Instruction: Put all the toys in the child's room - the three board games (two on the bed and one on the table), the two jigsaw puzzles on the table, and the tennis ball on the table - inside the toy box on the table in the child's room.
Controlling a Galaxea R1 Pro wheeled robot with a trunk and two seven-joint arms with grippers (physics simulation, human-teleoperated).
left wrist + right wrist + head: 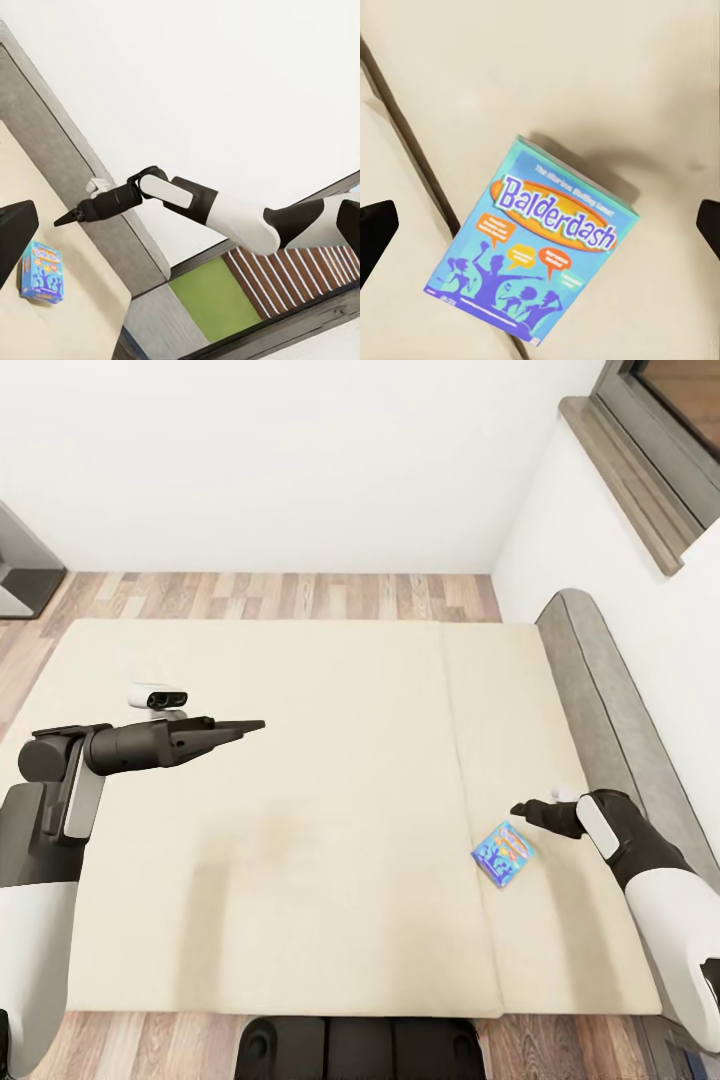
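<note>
The blue game is lying on the bed, not yet picked. The right gripper is hovering near it, fingers wide; the left gripper's I cannot tell.

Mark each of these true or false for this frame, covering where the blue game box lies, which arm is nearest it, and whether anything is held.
1. The blue Balderdash box lies flat on the bed. True.
2. The right gripper is clamped on the box. False: it hovers just above and beside the box with its fingers spread, holding nothing.
3. The left gripper is over the bed, far from the box. True.
4. The box lies on the floor beside the bed. False: it rests on the mattress, close to the seam.
5. The left gripper carries a tennis ball. False: it holds nothing.
</note>
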